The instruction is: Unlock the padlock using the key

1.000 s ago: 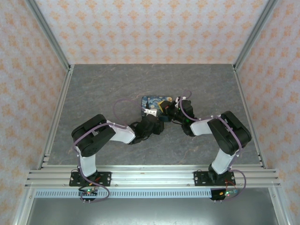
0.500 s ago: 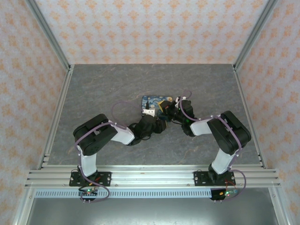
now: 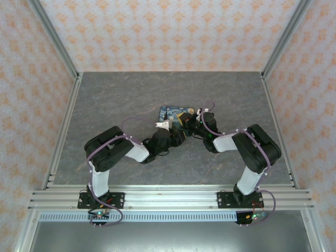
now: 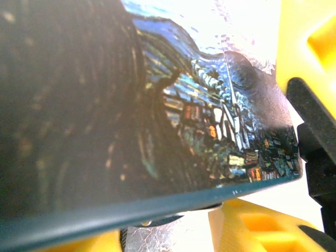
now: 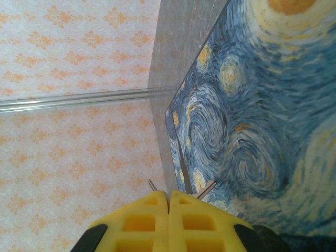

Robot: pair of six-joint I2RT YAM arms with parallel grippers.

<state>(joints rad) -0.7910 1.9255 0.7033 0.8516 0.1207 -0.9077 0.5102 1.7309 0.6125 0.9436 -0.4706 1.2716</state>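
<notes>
Between my left jaws (image 4: 165,233), which are standing apart under the near edge of the box (image 4: 157,105), a small dark piece is sitting that I am taking for the padlock (image 4: 149,224); whether they are clamping it I cannot tell. At 2 o'clock, close by, my right jaws (image 5: 168,202) are pressing together, apparently pinching the key (image 5: 152,186), so I am judging its path as running toward 8 o'clock.

text: none readable | labels: none | numbers: none
</notes>
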